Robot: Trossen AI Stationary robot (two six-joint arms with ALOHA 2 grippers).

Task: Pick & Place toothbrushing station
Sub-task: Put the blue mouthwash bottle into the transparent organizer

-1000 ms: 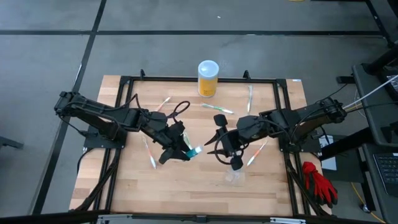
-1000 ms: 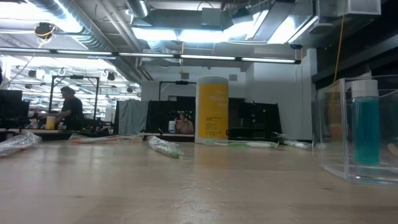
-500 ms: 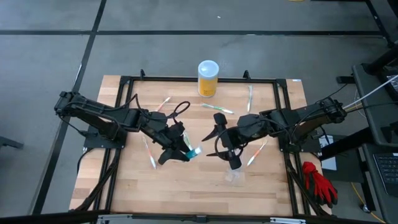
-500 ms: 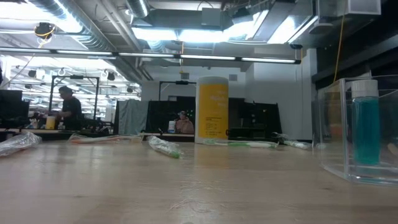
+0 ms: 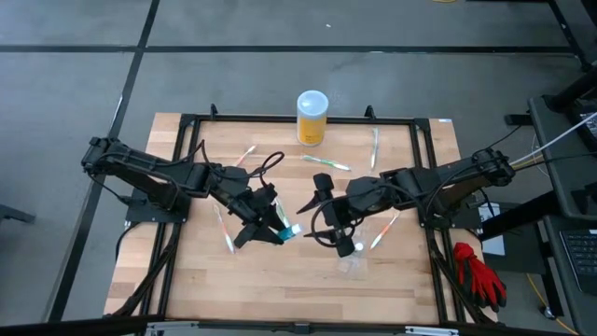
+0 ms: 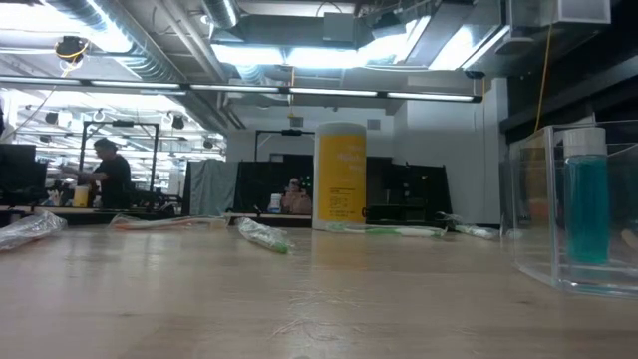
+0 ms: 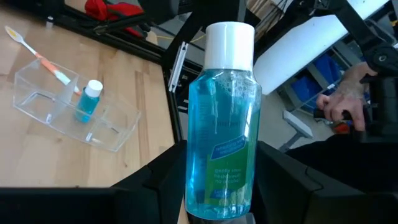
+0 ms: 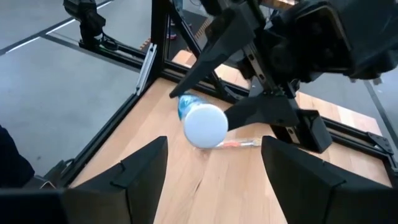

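My left gripper point(image 5: 273, 224) is shut on a blue bottle with a white cap point(image 5: 289, 229), lifted over the table's middle. My right gripper point(image 5: 320, 217) stands open just to its right, facing the cap point(image 8: 206, 126) without touching it. A clear plastic cup point(image 5: 353, 264), box-shaped with compartments, stands on the table nearer the front. It holds a small teal tube point(image 7: 89, 99). Toothbrushes lie flat on the wood: three point(image 5: 325, 163) at the back, one point(image 5: 224, 229) on the left, one point(image 5: 385, 229) on the right. My left gripper pinches the bottle's lower body point(image 7: 217, 186) between its two fingers point(image 7: 165, 180). The fingers come roughly level from the table's left. The bottle lies along them, its capped end pointing away toward my right gripper. It is lifted clear of the table.
A yellow jar with a white lid point(image 5: 312, 117) stands at the table's far edge. A black frame point(image 5: 280, 119) runs around the wooden top. Red gloves point(image 5: 478, 271) lie off the table's right side. People are in the room behind the table point(image 6: 108, 172).
My right gripper has edged toward the table's left, closer to the cap of the bottle in my left gripper. The bottle stays lifted in the same place.
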